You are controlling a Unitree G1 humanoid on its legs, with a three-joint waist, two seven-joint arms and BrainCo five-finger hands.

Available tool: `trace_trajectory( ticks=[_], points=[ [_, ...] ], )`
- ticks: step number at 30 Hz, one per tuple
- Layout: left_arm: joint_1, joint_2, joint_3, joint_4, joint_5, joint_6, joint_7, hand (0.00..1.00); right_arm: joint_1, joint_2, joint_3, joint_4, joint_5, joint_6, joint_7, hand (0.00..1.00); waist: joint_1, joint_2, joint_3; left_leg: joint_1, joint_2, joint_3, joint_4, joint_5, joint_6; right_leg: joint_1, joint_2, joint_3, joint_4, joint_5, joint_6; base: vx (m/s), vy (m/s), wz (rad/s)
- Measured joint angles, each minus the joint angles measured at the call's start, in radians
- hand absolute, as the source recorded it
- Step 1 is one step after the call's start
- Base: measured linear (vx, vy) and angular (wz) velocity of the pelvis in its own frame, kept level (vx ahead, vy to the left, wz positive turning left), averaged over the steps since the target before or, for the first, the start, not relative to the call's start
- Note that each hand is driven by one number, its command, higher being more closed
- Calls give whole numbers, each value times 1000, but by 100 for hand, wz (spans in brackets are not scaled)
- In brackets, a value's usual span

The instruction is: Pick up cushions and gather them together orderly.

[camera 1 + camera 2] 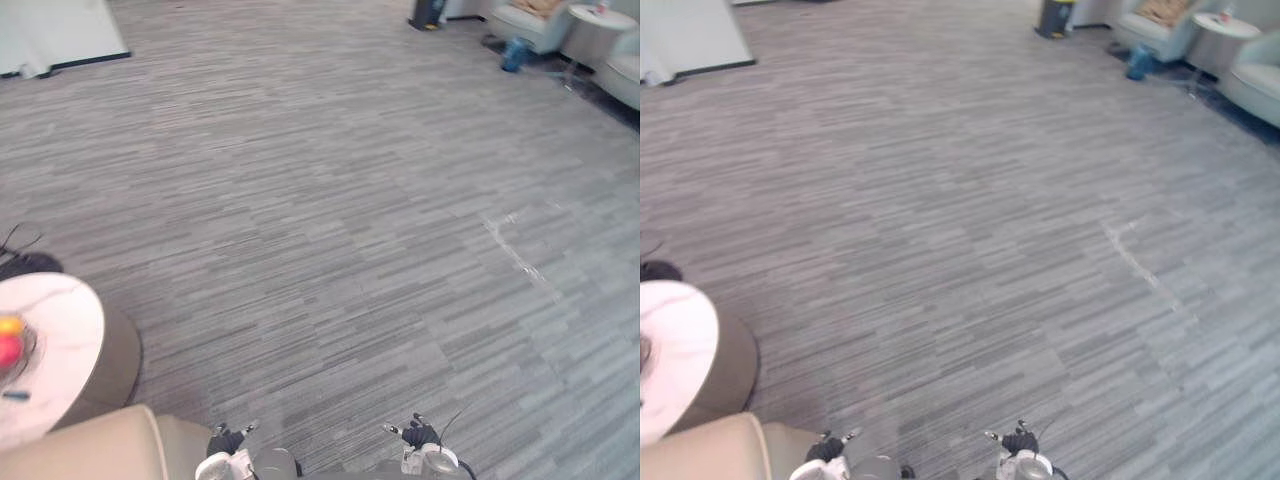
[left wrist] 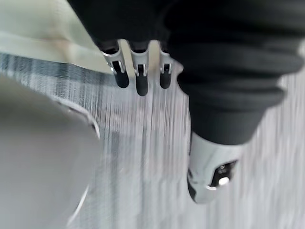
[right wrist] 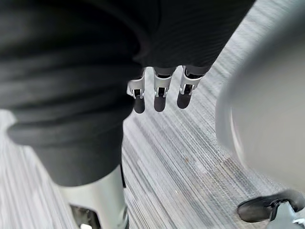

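Observation:
A tan cushion [image 1: 541, 7] lies on a pale armchair [image 1: 522, 26] far off at the back right. At the lower left edge sits a beige padded shape [image 1: 95, 446]; I cannot tell whether it is a cushion or a sofa arm. My left hand [image 1: 226, 441] hangs low just to the right of it, fingers [image 2: 138, 76] straight and empty above the carpet. My right hand [image 1: 419, 434] hangs at the bottom centre-right, fingers [image 3: 160, 93] also straight, holding nothing.
A round white table [image 1: 55, 330] with fruit [image 1: 9, 341] on it stands at the left. At the back right are a small round side table [image 1: 600, 17], a blue object [image 1: 514, 54] and a second pale armchair [image 1: 625, 70]. Grey striped carpet [image 1: 330, 200] spreads between.

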Motion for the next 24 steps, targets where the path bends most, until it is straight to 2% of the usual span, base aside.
trace_trajectory(
  ticks=[1, 2, 3, 4, 5, 7, 8, 9, 10, 12, 14, 15, 16, 17, 18, 19, 20, 21, 22, 23, 24],
  points=[
    [-2, 14, -33, 18, 0, 2, -2, 0, -3, 1, -14, 0, -1, -1, -1, 0, -7, 6, 4, 22, 3, 12, -13, 3, -5, -6, -3, -7, -50, 28, -13, 116, -118, -100],
    [-2, 25, -50, 23, 0, 2, -2, 0, -3, 2, -25, 2, 0, -1, -1, 0, -11, -4, 2, 28, -1, 11, -13, 4, -6, -5, -3, 8, -79, 51, -16, 112, -204, -66],
    [-5, 46, -71, 36, 0, 2, -3, 0, -4, -5, -44, 17, 0, -2, -1, 0, -26, -34, -4, 44, -16, 1, -5, 4, -6, -3, -2, 60, -110, 111, -20, 142, -271, -31],
    [-9, 42, -76, 43, 1, 2, -2, 0, -8, -15, -74, 34, 1, -3, -4, 0, -33, -21, 3, 61, -1, -2, 1, 17, -27, 13, 13, 61, -111, 104, -30, 175, -342, -25],
    [-10, 38, -78, 44, 1, 2, -2, 0, -9, -21, -81, 41, 3, -5, -7, 0, -35, -14, 4, 59, 12, -7, 21, 19, -30, 22, 23, 63, -120, 97, -36, 177, -315, -26],
    [-12, 29, -54, 25, 1, 2, -3, 0, -8, -39, -112, 38, 12, -11, -14, 0, -38, 7, 27, -20, 80, -44, 243, 23, -26, 51, 64, 71, -121, 68, -63, 154, -245, -34],
    [-10, 16, -25, 5, -1, 2, -3, 0, -10, -46, -111, 25, 23, -12, -20, 0, -37, 23, 46, -100, 130, -85, 444, 58, 38, 82, 105, 93, -123, 47, -87, 150, -188, -36],
    [-9, 12, -17, -2, -1, 1, -3, 0, -10, -47, -111, 20, 25, -10, -25, 0, -32, 21, 52, -129, 137, -111, 506, 63, 47, 96, 116, 102, -124, 38, -100, 253, -187, -72],
    [-3, 8, -21, -25, -1, -3, -2, 0, -10, -45, -111, 21, 39, -9, -31, 0, -19, 19, 53, -166, 102, -159, 564, 11, -5, 132, 131, 142, -129, 15, -124, 222, -103, -77],
    [4, 4, -23, -37, 0, -5, -2, 0, -11, -44, -112, 32, 43, -6, -31, 0, -15, 13, 56, -196, 39, -162, 502, -22, -3, 164, 134, 183, -151, 5, -134, 217, -66, -92],
    [2, -8, -25, -52, 2, -5, -2, 0, -12, -44, -112, 37, 44, -1, -37, 0, -10, 11, 56, -251, -54, -163, 296, -20, 2, 199, 143, 254, -205, 6, -134, 364, 2, -98],
    [2, -9, -25, -56, 3, -5, -3, 0, -11, -43, -112, 37, 44, 1, -39, 0, -7, 11, 56, -267, -77, -169, 232, -7, 4, 208, 144, 274, -220, 5, -134, 436, 70, -98],
    [0, -12, -23, -65, 9, -7, -3, 0, -8, -40, -111, 37, 45, 2, -41, 0, 0, 9, 55, -288, -116, -179, 75, 56, -4, 231, 145, 314, -254, 0, -125, 428, 121, -90],
    [0, -13, -20, -71, 9, -7, -3, 0, -8, -37, -110, 38, 48, 2, -42, 0, 4, 4, 56, -297, -131, -189, 29, 125, 6, 246, 144, 343, -269, -8, -121, 598, 183, -122],
    [6, -12, -12, -78, 18, -8, -3, 0, -7, -32, -101, 37, 50, 4, -42, 0, 18, -11, 47, -285, -143, -176, 20, 189, 45, 272, 137, 397, -300, -16, -111, 549, 169, -95],
    [3, 0, -9, -78, 21, -7, -4, 0, -5, -18, -100, 35, 50, 4, -42, 0, 17, -28, 28, -280, -148, -151, 34, 152, 47, 279, 122, 425, -315, -12, -102, 617, 135, -88],
    [0, 1, -3, -79, 22, -7, -3, 0, 3, -3, -103, 31, 50, 4, -42, 0, 16, -45, 24, -280, -146, -129, 62, 125, 66, 282, 113, 445, -314, -4, -101, 598, 122, -56],
    [1, 5, 1, -83, 27, -6, -4, 0, 15, 11, -108, 25, 48, 5, -37, 0, 18, -65, 13, -267, -143, -104, 92, 88, 82, 284, 98, 457, -293, 10, -75, 592, 122, -52],
    [1, 10, 1, -87, 33, -6, -4, 0, 23, 20, -107, 20, 45, 7, -37, 0, 28, -75, 9, -249, -146, -87, 96, 80, 87, 279, 90, 470, -254, 14, -64, 545, 135, -63],
    [1, 13, -1, -86, 40, -5, -3, 0, 29, 26, -105, 7, 40, 7, -37, 0, 39, -84, 7, -194, -150, -67, 83, 74, 97, 237, 89, 478, -101, 35, -7, 494, 110, -71],
    [1, 13, -11, -76, 40, -3, -3, 0, 31, 25, -98, -6, 39, 2, -34, 0, 35, -80, 10, -128, -151, -69, 66, 54, 112, 155, 97, 471, 132, 103, 101, 472, 101, -69]
  ],
)
